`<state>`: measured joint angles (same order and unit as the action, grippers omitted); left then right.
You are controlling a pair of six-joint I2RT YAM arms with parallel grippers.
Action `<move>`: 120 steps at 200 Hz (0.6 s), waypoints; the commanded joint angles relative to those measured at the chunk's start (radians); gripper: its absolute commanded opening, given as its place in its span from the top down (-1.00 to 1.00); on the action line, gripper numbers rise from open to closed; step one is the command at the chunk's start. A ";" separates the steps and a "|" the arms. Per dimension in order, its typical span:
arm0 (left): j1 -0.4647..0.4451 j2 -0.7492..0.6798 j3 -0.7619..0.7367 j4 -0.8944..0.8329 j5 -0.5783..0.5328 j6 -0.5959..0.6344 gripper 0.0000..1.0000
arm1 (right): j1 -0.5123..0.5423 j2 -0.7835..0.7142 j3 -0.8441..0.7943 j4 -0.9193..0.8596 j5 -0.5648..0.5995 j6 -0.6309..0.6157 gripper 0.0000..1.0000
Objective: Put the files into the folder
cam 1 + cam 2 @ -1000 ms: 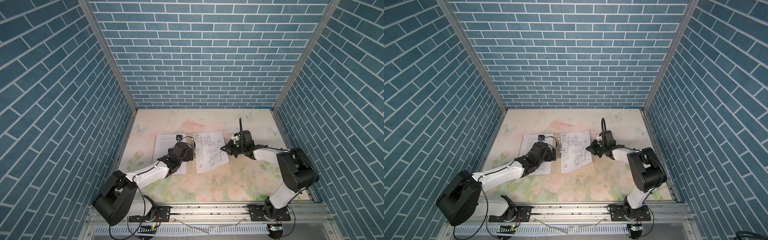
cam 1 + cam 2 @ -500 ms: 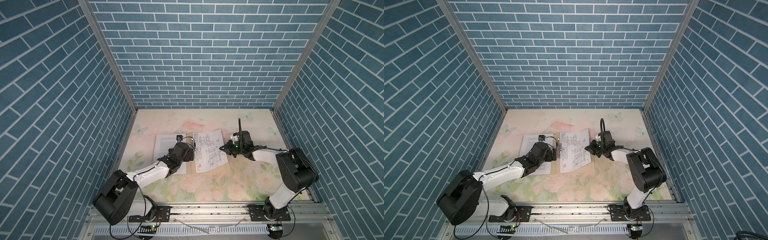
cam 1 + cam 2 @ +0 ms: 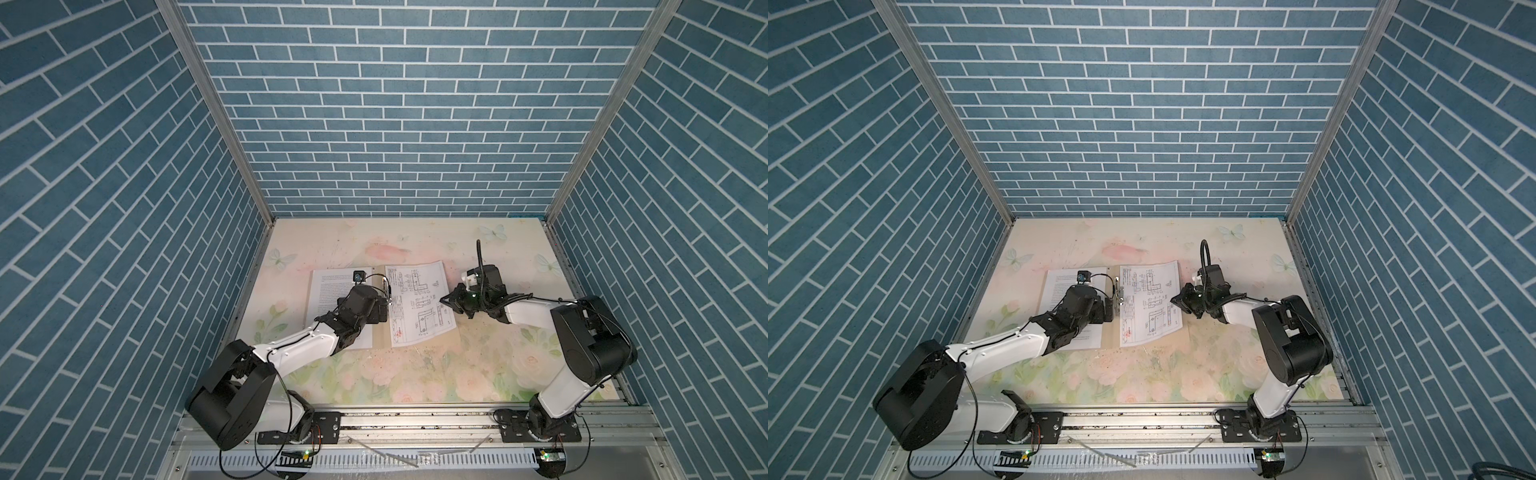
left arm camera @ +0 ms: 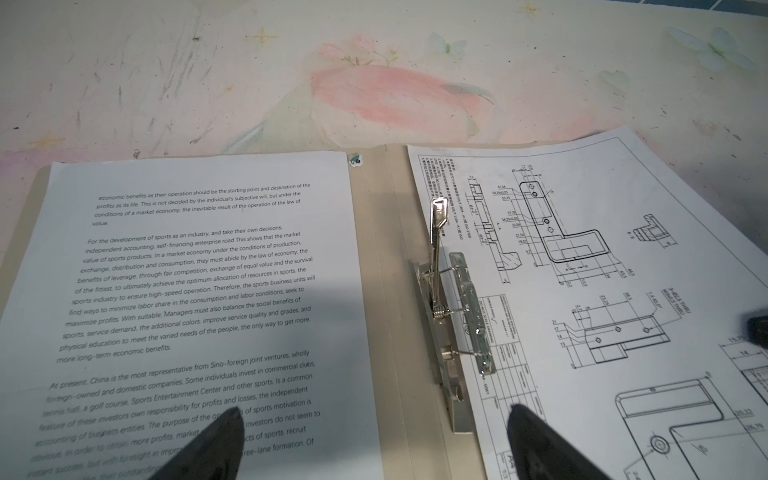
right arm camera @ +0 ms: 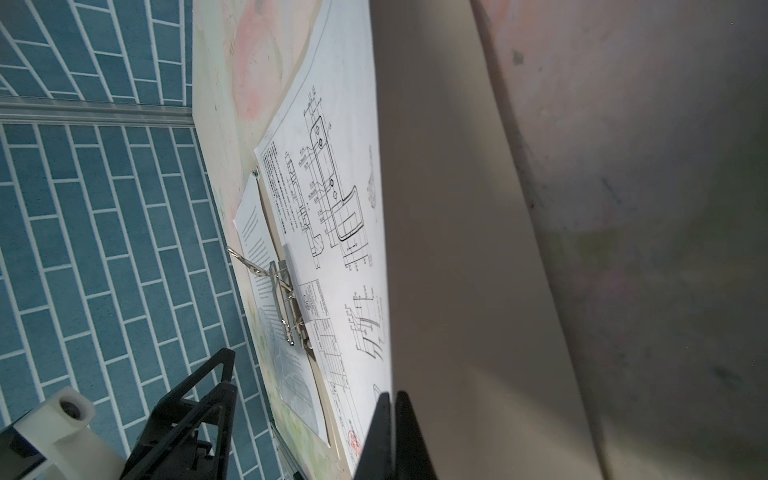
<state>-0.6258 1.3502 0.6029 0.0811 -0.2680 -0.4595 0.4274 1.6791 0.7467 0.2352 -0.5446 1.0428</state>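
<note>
Folder (image 3: 381, 332) open flat, both sheets inside

Two arms, white links (image 3: 299, 347) and black joints (image 3: 592, 349), trail thin black cables (image 3: 1204, 259).

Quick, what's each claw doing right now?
Left gripper: open, empty, over the folder.
Right gripper: nearly shut at the drawing's edge; grip unclear.

Both top views looked steeply down from high above the front rail, far out, sharing the whole floral-printed tabletop (image 3: 415, 374) and the open tan cardboard folder (image 3: 1109, 332). Left wrist camera sat low and close over the folder's silver metal clip (image 4: 440, 299); right wrist view was rolled sideways, skimming the line-drawing sheet (image 5: 332, 216).
</note>
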 commanded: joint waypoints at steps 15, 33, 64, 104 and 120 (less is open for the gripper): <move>0.008 -0.007 -0.014 0.000 0.001 0.000 -0.99 | 0.005 -0.036 -0.009 -0.052 0.042 -0.014 0.34; 0.008 -0.005 -0.018 0.028 0.031 0.000 -0.99 | 0.005 -0.050 -0.005 -0.083 0.063 -0.036 0.16; 0.008 0.007 -0.020 0.082 0.090 0.009 -0.99 | 0.003 -0.075 0.027 -0.194 0.120 -0.103 -0.13; 0.039 0.042 -0.008 0.140 0.233 0.016 -0.99 | 0.001 -0.099 0.055 -0.315 0.204 -0.182 -0.25; 0.053 0.074 0.003 0.160 0.300 0.016 -0.99 | -0.001 -0.101 0.052 -0.323 0.215 -0.196 -0.25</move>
<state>-0.5980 1.3827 0.5941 0.1959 -0.0906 -0.4549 0.4274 1.6028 0.7658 -0.0048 -0.3920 0.9138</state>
